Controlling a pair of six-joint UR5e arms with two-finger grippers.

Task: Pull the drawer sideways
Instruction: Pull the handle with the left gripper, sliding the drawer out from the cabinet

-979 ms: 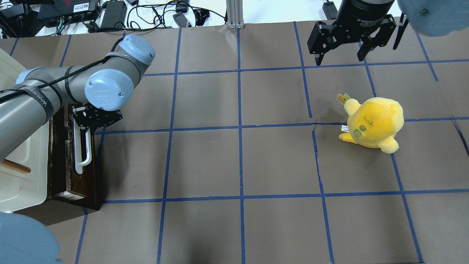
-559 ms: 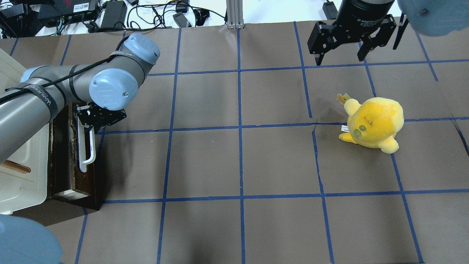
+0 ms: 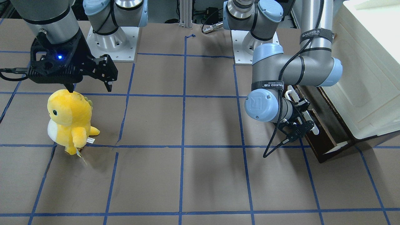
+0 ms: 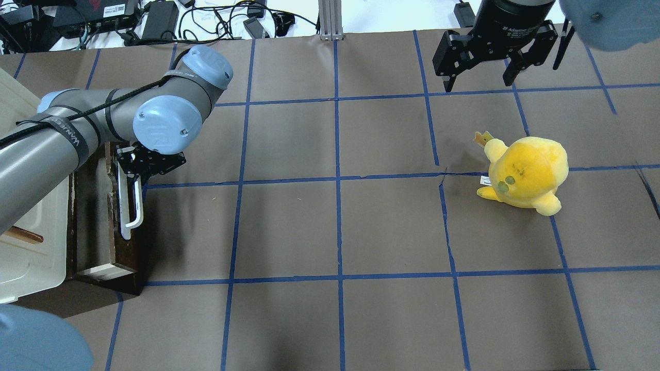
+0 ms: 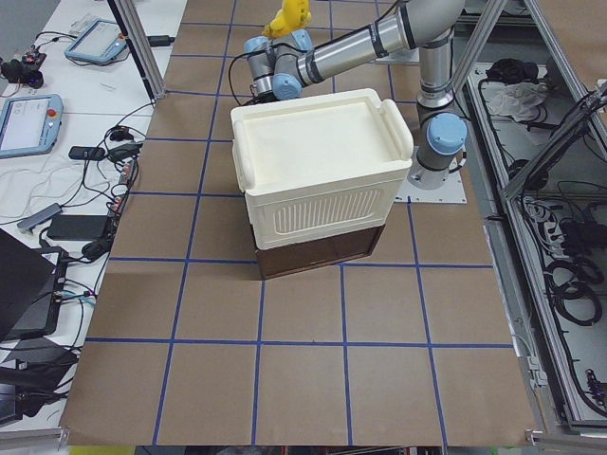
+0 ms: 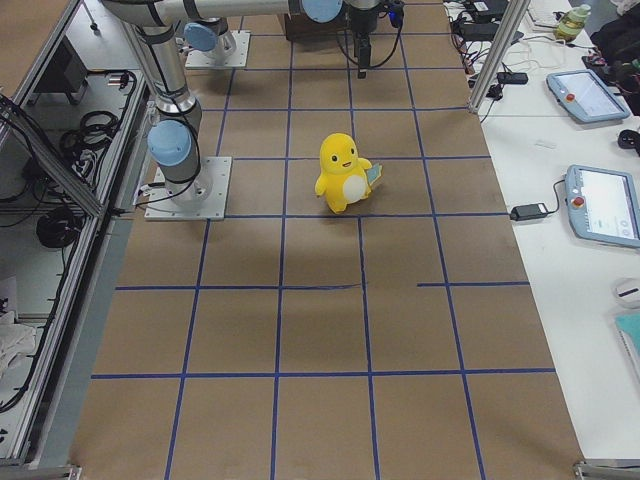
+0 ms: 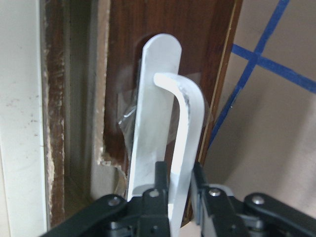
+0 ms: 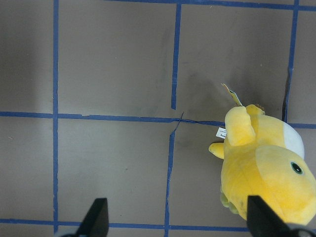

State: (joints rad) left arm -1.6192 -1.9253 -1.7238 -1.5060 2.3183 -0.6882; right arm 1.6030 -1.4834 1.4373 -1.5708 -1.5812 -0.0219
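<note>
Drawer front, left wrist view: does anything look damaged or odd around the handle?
Yes. On the drawer, the dark front's edge beside the handle is chipped, baring pale ragged wood, and crumpled clear film sits behind the handle's plate. The left gripper is shut on the handle.

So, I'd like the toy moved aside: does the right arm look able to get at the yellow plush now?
Probably yes. The right end effector hangs open above the table close by the yellow plush, with nothing between them; the left end effector is shut on the drawer handle.
</note>
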